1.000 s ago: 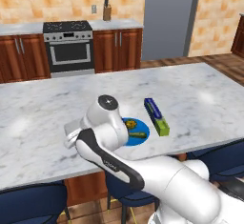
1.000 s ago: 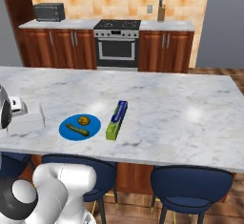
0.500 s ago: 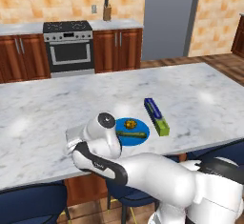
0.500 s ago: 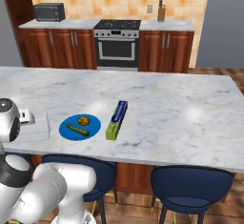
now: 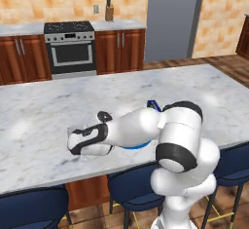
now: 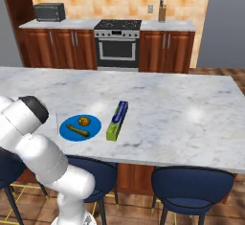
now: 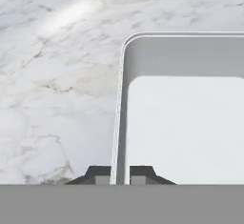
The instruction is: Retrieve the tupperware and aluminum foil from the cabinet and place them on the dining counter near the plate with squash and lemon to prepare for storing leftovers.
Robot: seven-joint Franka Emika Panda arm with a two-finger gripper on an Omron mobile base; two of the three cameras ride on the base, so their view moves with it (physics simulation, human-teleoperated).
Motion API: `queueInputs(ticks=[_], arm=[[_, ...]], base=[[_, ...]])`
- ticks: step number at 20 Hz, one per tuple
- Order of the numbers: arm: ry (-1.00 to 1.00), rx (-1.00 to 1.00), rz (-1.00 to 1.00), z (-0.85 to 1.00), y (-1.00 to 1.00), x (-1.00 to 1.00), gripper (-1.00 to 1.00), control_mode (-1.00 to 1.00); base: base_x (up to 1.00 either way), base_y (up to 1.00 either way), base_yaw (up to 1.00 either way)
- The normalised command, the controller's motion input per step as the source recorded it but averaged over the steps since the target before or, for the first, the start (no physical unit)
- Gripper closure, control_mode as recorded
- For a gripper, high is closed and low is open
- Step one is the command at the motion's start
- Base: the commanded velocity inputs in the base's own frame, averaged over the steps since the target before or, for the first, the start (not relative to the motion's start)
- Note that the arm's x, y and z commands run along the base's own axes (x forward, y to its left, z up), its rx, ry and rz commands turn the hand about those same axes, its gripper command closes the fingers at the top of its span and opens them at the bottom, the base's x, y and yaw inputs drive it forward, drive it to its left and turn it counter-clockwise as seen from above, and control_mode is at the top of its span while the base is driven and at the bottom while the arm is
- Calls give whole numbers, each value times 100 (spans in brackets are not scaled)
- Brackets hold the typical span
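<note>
I judge the pale grey-white, shallow rectangular plastic tupperware [image 7: 186, 118], sitting on the white-grey marble dining counter [image 7: 57, 66] near its front edge, light, stiff and slippery, so my gripper [image 7: 120, 174] pinches its thin side wall, nearly closed.

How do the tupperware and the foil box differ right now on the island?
The tupperware is pale grey-white, an open shallow tub; the aluminum foil is a closed blue carton with a lime-green end. The tupperware has the gripper pinched on its wall; the aluminum foil lies free beside the blue plate. Both rest on the dining counter.
</note>
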Motion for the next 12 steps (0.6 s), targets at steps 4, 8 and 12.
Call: queueInputs(ticks=[4,8,12], arm=[[17,0,0,-68,45,80,100,-100],[21,0,0,-41,60,57,-100,-100],[0,-2,-5,82,68,0,-100,-100]], base=[[0,0,0],[0,0,0],[0,0,0]])
